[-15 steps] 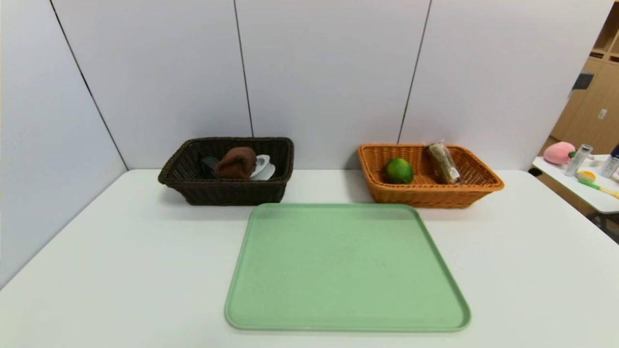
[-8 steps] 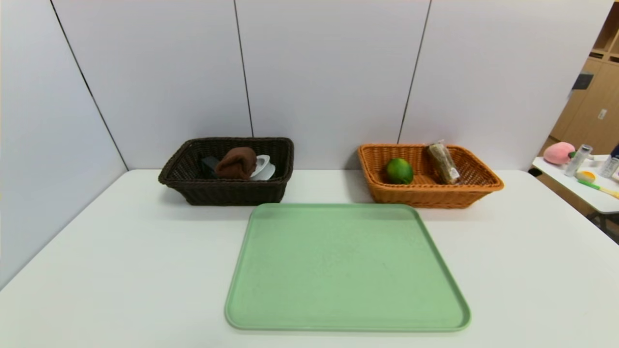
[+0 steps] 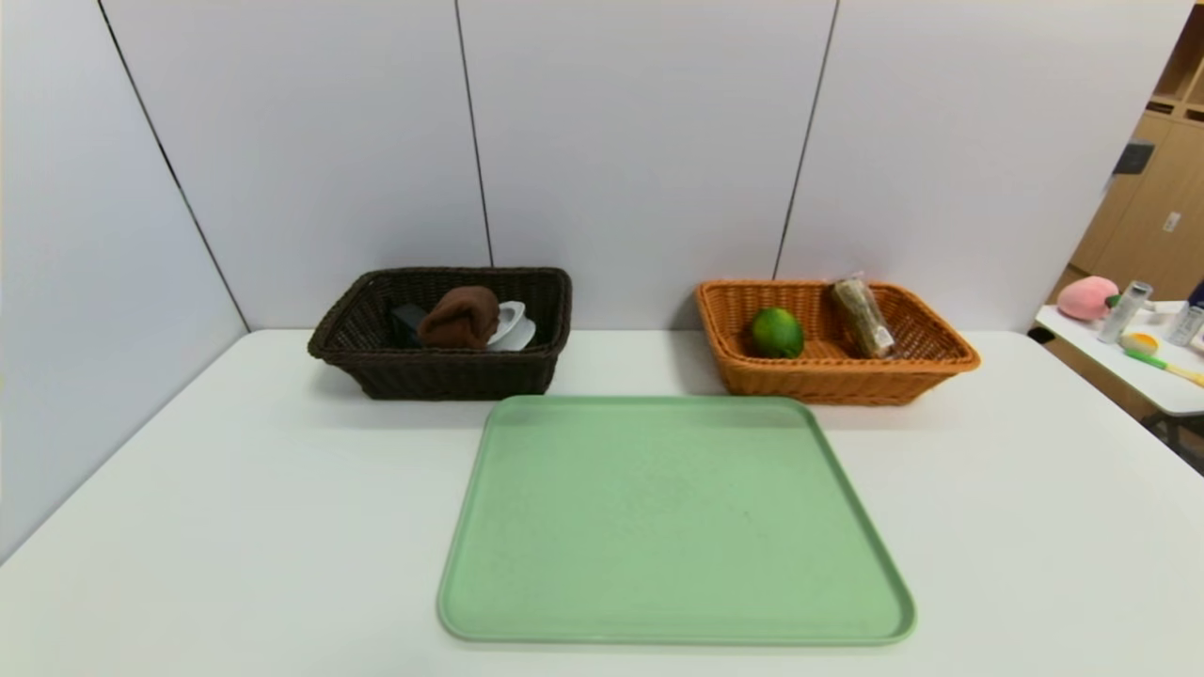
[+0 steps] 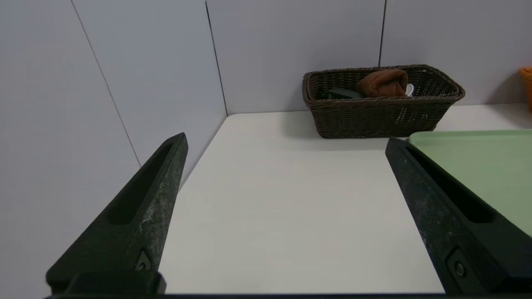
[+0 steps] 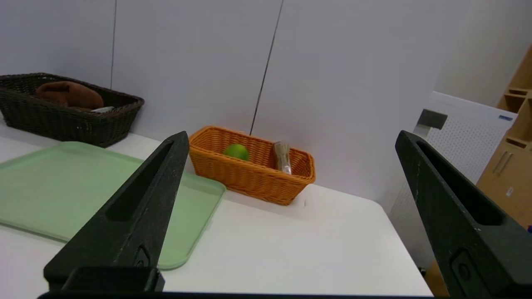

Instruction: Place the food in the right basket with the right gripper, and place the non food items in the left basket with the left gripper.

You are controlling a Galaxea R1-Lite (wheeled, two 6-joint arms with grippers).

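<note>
Sorting looks finished, judging by how things lie. The green tray (image 3: pixel 673 522) sits bare in the middle of the white counter (image 3: pixel 235 527), nothing on it that I can see in any view.

Using the tray as landmark: the dark brown basket (image 3: pixel 442 371) stands just past its far left corner, close to the tray's edge but I cannot tell if they touch. Inside it is a rolled brown cloth (image 3: pixel 459 316), a white dish-like item (image 3: pixel 513 326) leaning beside the cloth, and something dark (image 3: pixel 406 322) tucked on the cloth's other side, too hidden to name. All look like non-food.

The orange basket (image 3: pixel 837 381) stands just past the tray's far right corner. It holds a green lime-like fruit (image 3: pixel 776 332) and a clear-wrapped snack bar (image 3: pixel 861 317) propped against the back wall of the basket. Both food.

Left hand (image 4: pixel 286 143): fingers spread wide, released, grasping nothing, hanging above the counter on the near left side of the tray, well apart from the brown basket. Right hand (image 5: pixel 291 139): fingers also spread wide, empty, off the tray's near right side, well apart from the orange basket. Neither hand shows in the head view, so both arms seem pulled back toward the body.

What's left: nothing loose on the counter around the tray, so I judge no items remain to sort. The stuff on the side table far off to the tray's right looks unrelated.
</note>
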